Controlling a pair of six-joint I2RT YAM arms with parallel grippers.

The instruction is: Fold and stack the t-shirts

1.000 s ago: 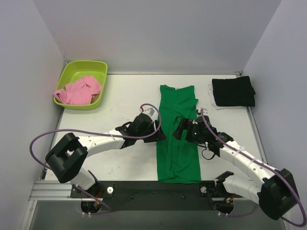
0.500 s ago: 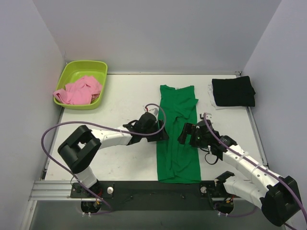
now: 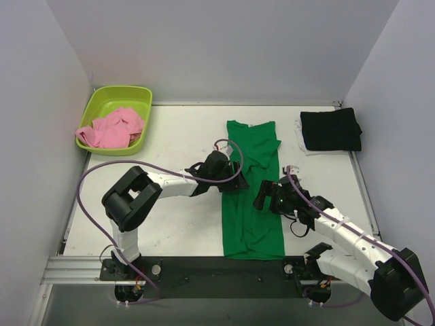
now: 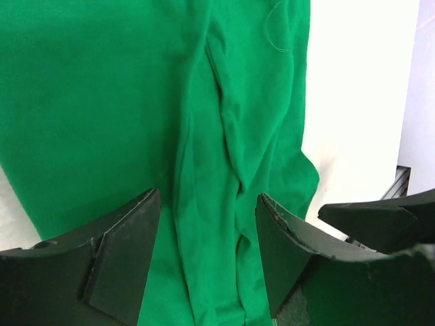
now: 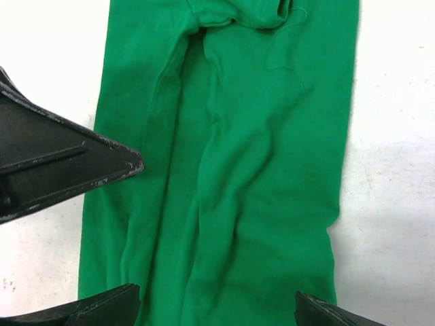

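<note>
Green t-shirt (image 3: 248,227) lies folded lengthwise on the surface (image 3: 177,136); left jaws and right jaws gape wide over it, holding nothing.

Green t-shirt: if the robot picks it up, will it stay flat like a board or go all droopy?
Probably droopy: the green t-shirt lies in soft ridges down its middle, as thin cloth does. It looks light, lying thin and flat on the table. Pushed, it would likely bunch up rather than slide whole, judging by those wrinkles.
</note>
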